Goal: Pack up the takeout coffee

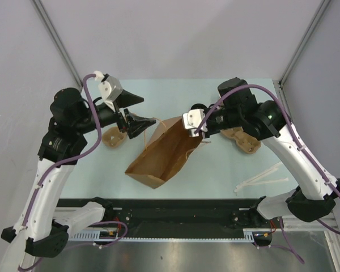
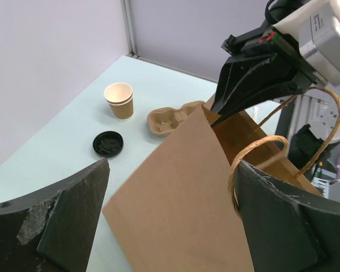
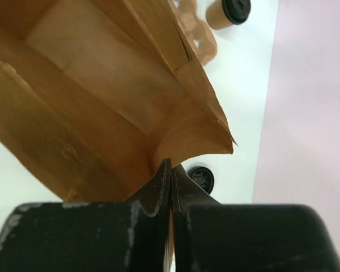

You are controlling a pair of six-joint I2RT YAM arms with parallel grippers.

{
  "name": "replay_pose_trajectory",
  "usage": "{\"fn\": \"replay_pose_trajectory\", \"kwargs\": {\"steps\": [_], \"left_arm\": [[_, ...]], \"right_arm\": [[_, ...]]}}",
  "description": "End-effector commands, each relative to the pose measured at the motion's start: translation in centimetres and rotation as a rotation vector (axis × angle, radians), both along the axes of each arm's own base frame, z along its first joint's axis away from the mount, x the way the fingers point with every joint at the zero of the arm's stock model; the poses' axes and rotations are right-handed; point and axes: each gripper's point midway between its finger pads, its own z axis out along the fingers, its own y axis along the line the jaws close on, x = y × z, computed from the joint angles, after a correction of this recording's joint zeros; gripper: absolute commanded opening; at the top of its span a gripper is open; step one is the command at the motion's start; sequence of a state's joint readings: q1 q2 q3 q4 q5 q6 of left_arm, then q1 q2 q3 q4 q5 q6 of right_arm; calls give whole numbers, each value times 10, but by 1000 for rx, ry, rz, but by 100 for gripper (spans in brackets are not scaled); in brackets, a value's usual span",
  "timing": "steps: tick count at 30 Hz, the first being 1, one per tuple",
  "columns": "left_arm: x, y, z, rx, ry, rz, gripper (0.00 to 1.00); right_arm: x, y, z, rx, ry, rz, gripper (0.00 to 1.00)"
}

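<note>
Pinching item: right gripper (image 3: 170,170), jaws closed flat on the rim of the brown paper bag (image 1: 161,153), thin paper edge clamped between them at the lower centre of the right wrist view.

Bag: lies slanted across the middle of the top view, base toward the back, mouth facing up and toward the front. The interior shown in the right wrist view has no cup in it.

Left gripper (image 2: 173,170): jaws spread wide and gripping nothing. The bag's side panel and a twine handle (image 2: 255,156) sit in the gap between the fingers.

Takeout coffee cup (image 2: 120,101): upright, unlidded, on the pale table (image 1: 215,170) at the upper left of the left wrist view, well apart from both grippers. Just beside it are a moulded-pulp cup tray (image 2: 173,120) and, lower left, a round black lid (image 2: 108,144).

Status, as judged: bag being opened, cup not yet packed.

Hazards, as judged:
- The single pinch on one rim edge may tear the paper or slip, so the mouth would sag shut.
- The twine loop next to the left finger may snag when that arm pulls away, dragging the bag with it.
- The cup has no lid and soft walls, so a hard squeeze would crush it and a glancing touch would tip it.
- A tilted bag may let the cup roll onto its side.
</note>
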State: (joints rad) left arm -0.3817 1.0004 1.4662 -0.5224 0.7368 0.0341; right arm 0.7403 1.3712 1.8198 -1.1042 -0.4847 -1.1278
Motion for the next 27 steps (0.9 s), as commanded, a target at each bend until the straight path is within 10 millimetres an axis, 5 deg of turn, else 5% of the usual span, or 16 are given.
{"fn": "replay_pose_trajectory", "kwargs": {"steps": [1,8,12,20,24,27], "left_arm": [[10,-1,10,48,-63,85,94],[-7,-13,-22,109,-7,-23,97],[-11,-3,-39,138,58,19,99],[-56,6,-84,308,157,-168,100],[-80,2,-73,316,185,-311,99],[-100,-4,-46,234,134,-415,99]], "right_arm": [[19,9,24,49,-56,-119,0],[25,14,26,71,-42,-146,0],[33,4,33,91,-16,-161,0],[43,-17,39,80,0,-187,0],[41,-16,36,57,-10,-157,0],[40,-15,35,50,-22,-142,0]]}}
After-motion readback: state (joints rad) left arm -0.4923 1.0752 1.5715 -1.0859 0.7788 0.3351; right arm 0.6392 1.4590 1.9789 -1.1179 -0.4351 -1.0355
